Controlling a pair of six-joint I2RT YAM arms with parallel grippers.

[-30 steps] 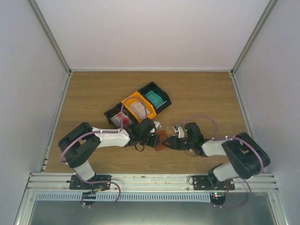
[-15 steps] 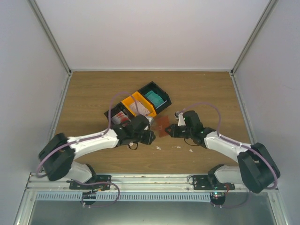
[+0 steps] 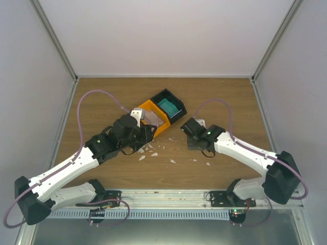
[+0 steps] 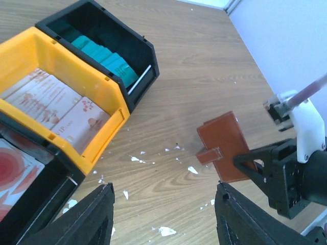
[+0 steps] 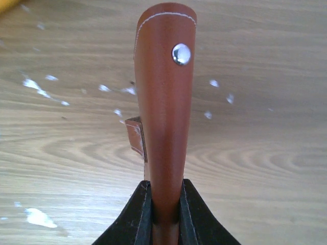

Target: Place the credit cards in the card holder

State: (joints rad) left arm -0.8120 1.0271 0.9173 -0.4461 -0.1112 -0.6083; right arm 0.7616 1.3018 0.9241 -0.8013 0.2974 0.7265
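Note:
My right gripper [image 5: 163, 217] is shut on the card holder [image 5: 163, 102], a reddish-brown leather wallet with a silver stud, held on edge above the table. The left wrist view shows the card holder [image 4: 220, 145] with its small tab, and the right gripper [image 4: 255, 166] clamping its near end. My left gripper [image 4: 163, 222] stands open over bare wood with nothing between its fingers. Credit cards lie in bins: teal ones [image 4: 104, 56], pale pinkish ones [image 4: 56, 109], and white ones with a red round mark [image 4: 15, 171]. From above, the left gripper [image 3: 147, 133] faces the right gripper [image 3: 188, 133].
A black bin [image 3: 176, 99] and an orange bin [image 3: 140, 109] sit side by side at mid-table, a further black bin [image 4: 36, 204] below them. Small white scraps [image 3: 153, 150] are strewn on the wood between the arms. Walls enclose the table on three sides.
My left gripper has opened, let go of the card holder and drawn back toward the bins. The right gripper has shut on the holder and carried it farther from the near edge.

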